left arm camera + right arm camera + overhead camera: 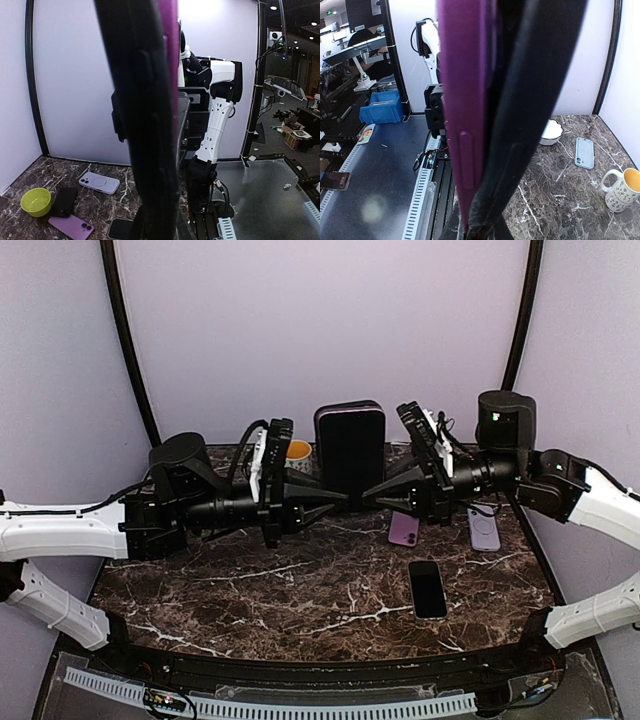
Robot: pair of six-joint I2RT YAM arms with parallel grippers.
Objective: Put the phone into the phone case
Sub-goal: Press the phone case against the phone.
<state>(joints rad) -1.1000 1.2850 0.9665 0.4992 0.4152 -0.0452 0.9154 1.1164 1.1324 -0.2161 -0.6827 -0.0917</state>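
Both left fingers (pixel 318 497) and right fingers (pixel 387 490) pinch the upright phone (pixel 350 445).

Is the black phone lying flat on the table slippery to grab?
Probably: the black phone has a glossy face, so it may slide. It lies flat on the marble table, so its thin edges look hard to pinch.

Top view: even, soft overhead light, mild sheen on the marble counter (pixel 250 590), shadows faint. Wrist views: fisheye bend at the edges, phone case (pixel 140 125) too close, dark and soft-focus; wall (pixel 210 30) behind it blows out white in left wrist view.
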